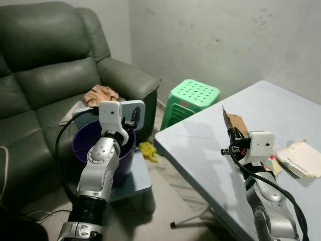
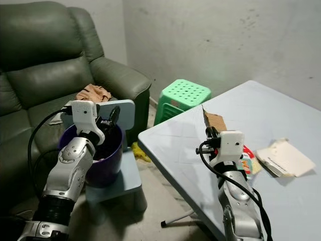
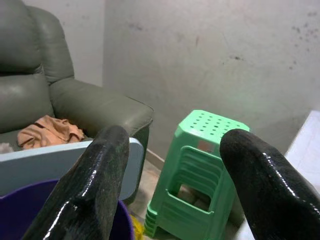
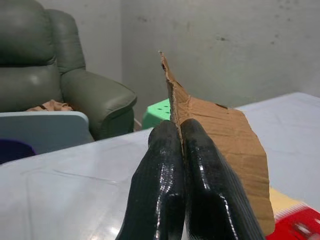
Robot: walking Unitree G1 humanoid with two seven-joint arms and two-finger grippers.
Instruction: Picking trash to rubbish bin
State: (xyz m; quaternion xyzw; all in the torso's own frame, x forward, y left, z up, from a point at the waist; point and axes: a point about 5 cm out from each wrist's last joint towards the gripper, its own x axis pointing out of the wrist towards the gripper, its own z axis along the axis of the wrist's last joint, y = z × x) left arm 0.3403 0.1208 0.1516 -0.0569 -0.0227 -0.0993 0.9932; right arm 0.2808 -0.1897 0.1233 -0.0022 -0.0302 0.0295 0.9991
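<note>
A big pale blue desk (image 1: 210, 145) stands on the right side of the room, near a grey wall. Some folded cream papers (image 1: 301, 158) lie flat on the desk close to its right side. Just beside them lies a small flat thing in red, yellow and green (image 1: 274, 164), partly hidden, so I cannot tell what it is. The floor (image 1: 165, 201) below is grey and dusty. On the floor stands a green plastic stool (image 1: 193, 100) with little holes in its top. A yellow cloth (image 1: 148, 149) lies on the floor between the stool and a low pale blue stand (image 1: 138, 178). A purple bucket (image 1: 80, 140) sits on that stand.
</note>
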